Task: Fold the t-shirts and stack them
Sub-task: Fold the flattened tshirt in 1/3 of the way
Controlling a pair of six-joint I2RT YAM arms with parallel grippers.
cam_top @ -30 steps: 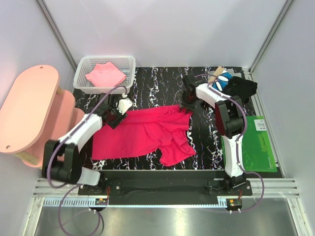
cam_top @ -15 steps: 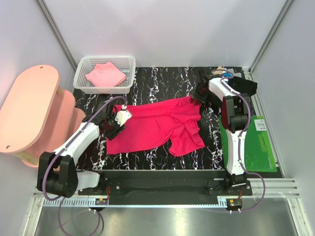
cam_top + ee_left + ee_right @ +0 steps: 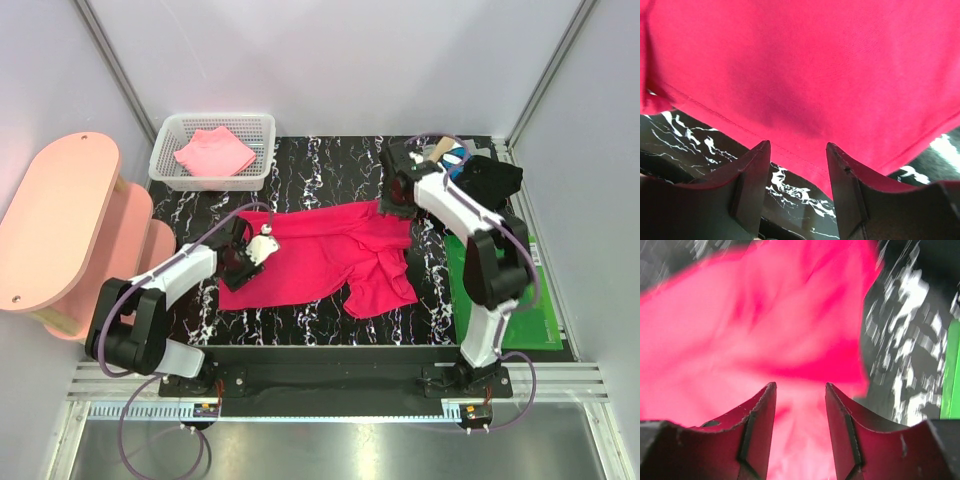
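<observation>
Four shirts: one red, one pink, one black and one blue with white marks, all in the overhead view.
Red shirt, place: the red shirt [image 3: 320, 255] lies in the middle of the black, white-veined table [image 3: 320, 170], between the two claws.
Red shirt, look: plain crimson and opened out. Its left half is flat and smooth. Its right half is rumpled into folds, with a loose flap reaching toward the near edge.
Hem: in the left wrist view a stitched seam runs along the cloth's edge, which lies flat on the table.
Left claw: the left claw [image 3: 797, 145] is at the shirt's left edge, low over the table. Its fingers stand apart with the hem just ahead of the tips, and nothing is pinched between them.
Right claw: the right claw [image 3: 800, 385] is over the shirt's far right corner. Its fingers are spread and red cloth fills the gap below. The view is blurred, so I cannot tell whether it touches the cloth.
Pink shirt: the pink shirt [image 3: 213, 150] lies folded inside the white mesh basket [image 3: 210, 182] at the far left corner.
Black shirt: the black shirt [image 3: 490, 178] lies at the far right corner.
Blue shirt: the blue shirt [image 3: 455, 158] is just beside the black one, on its left.
Green mat: the green mat [image 3: 530, 290] lies flat along the right edge.
Pink stool: the pink stool [image 3: 60, 230] stands left of the table.
</observation>
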